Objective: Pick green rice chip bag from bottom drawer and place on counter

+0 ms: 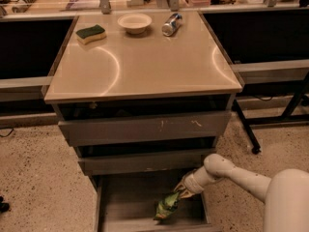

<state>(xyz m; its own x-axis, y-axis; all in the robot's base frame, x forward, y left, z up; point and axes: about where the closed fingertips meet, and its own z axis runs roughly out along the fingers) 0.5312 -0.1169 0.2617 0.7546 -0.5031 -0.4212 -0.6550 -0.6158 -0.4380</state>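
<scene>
**Item:** green rice chip bag (166,208). Location: inside the open bottom drawer (126,203), toward its 3 o'clock side. It is tilted, with its top end pointing to 1 o'clock.

**Item:** end effector (182,190). Location: down in the drawer at the bag's 1 o'clock, right at the bag's top end. It has closed on the bag.

**Item:** worktop (154,66). We list a sponge (91,33) at 10 o'clock, a bowl (134,22) at 12 and a can (172,24) at 1. There is no bag on it.

**Status, as we judge it:** the drawer is open and the arm has reached the bag and grasped it. Lifting the bag out and setting it on the worktop are left.
</scene>
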